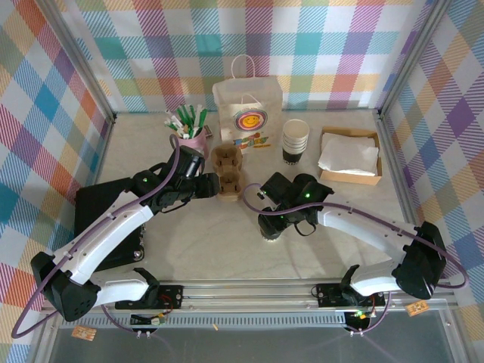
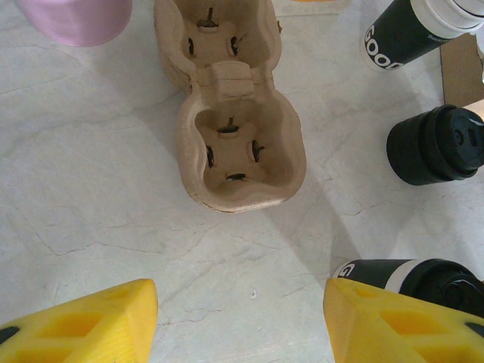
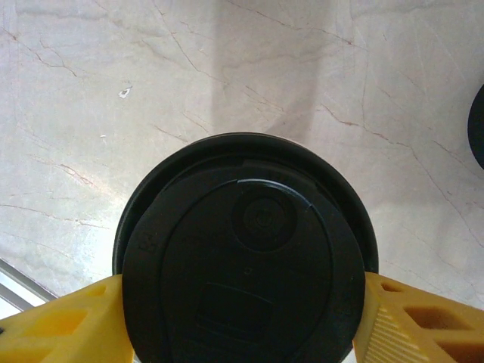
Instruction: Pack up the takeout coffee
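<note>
text: GOOD | on: cup's black band (image 2: pixel 395 39) (white letters, tilted)

On the right wrist view the coffee lid (image 3: pixel 246 272) runs off the near edge and hides what is under it, so I can't tell whether the right fingers (image 3: pixel 64 329) touch it. 1 dark shape (image 3: pixel 479 125) is cut off at the right edge. On the left wrist view, the pink cup (image 2: pixel 76 17) and cup stack (image 2: pixel 412 30) are cropped at the far edge.

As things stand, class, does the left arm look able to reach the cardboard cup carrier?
Probably yes. The left gripper is open and faces the cup carrier straight ahead, with only bare table between them.
</note>
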Controlling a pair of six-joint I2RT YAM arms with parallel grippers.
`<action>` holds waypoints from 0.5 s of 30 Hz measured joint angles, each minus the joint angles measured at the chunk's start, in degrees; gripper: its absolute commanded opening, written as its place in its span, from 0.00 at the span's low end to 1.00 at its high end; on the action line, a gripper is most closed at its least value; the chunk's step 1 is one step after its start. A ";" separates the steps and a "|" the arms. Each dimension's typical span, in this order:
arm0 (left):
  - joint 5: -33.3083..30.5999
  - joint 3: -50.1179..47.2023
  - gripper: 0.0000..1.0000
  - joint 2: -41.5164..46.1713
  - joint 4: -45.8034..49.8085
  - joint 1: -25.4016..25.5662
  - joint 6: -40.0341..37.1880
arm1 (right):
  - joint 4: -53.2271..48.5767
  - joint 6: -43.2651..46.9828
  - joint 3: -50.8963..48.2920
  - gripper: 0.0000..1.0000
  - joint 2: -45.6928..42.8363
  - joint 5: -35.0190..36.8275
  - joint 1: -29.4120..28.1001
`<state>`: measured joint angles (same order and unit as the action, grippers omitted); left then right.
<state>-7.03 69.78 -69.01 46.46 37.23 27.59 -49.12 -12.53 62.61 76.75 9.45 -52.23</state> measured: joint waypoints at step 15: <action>-0.04 0.00 0.60 -0.02 -0.02 0.00 0.02 | 0.26 1.03 -0.02 0.63 -1.07 1.18 0.00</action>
<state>-7.07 69.78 -69.04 46.44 37.23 27.62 -48.86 -11.51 62.59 75.68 10.63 -52.23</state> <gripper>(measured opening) 0.598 0.636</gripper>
